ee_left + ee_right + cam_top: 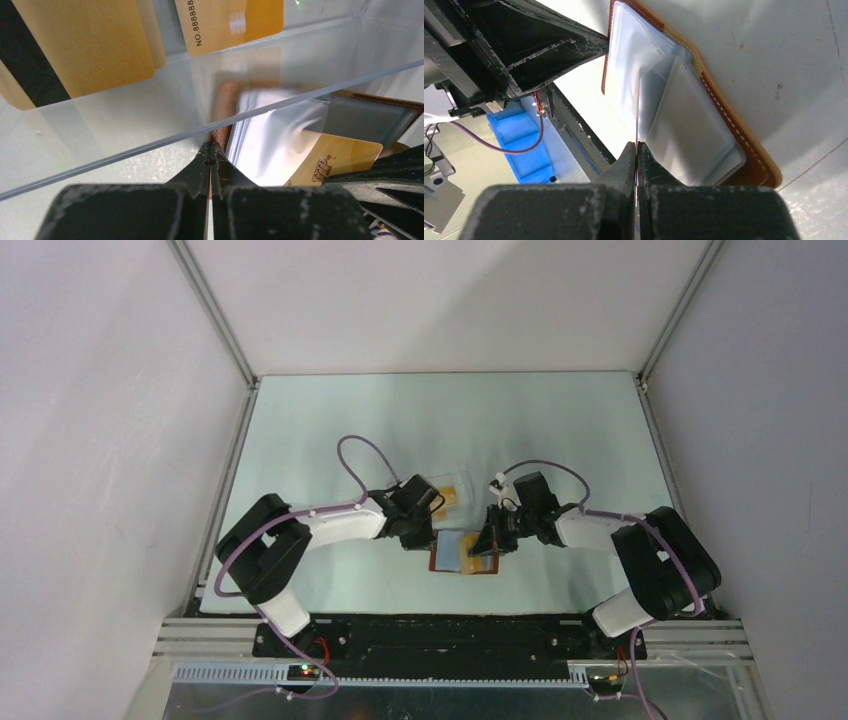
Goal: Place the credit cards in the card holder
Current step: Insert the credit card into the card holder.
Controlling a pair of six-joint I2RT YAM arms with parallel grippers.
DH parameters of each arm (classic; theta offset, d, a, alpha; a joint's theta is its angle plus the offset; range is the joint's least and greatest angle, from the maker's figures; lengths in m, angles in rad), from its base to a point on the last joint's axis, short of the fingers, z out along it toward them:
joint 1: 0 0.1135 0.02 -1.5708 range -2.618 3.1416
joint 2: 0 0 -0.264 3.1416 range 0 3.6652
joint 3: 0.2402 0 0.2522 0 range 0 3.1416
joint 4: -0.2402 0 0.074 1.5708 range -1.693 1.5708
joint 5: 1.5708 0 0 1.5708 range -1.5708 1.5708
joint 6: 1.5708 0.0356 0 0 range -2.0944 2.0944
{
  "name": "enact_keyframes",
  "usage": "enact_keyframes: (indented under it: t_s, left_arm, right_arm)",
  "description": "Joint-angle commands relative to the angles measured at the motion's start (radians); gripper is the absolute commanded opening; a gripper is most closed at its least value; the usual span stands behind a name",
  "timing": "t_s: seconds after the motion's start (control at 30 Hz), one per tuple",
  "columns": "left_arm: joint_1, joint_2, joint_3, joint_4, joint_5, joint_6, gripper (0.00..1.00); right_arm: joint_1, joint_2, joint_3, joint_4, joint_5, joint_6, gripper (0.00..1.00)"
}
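The brown card holder (pixel 452 552) lies open on the table between my two arms, its clear and grey-blue pockets facing up. My left gripper (pixel 211 146) is shut on its brown left edge (pixel 223 107). My right gripper (pixel 637 145) is shut on one gold credit card marked VIP, held upright above the pockets (pixel 684 130). Several more gold credit cards (pixel 85 45) lie in the clear box (pixel 150 115) just behind the card holder.
The clear plastic box (pixel 452 487) stands close behind both grippers, its near wall right over the left fingertips. The two grippers (pixel 428 537) (pixel 492 543) are only a card's width apart. Grey walls enclose the table on the left, right and back.
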Motion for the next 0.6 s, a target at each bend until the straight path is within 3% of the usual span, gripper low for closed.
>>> enact_keyframes:
  t_s: [0.0,0.57]
  left_arm:
    - [-0.003,0.042,0.011,-0.031,-0.007,0.034,0.00]
    - [-0.003,0.060,0.028,-0.045,-0.007,0.040,0.00]
  right_arm:
    - [-0.007,-0.005,-0.001,0.077,-0.016,-0.031,0.00]
    - [-0.029,0.088,-0.037,0.224,0.047,0.021,0.00]
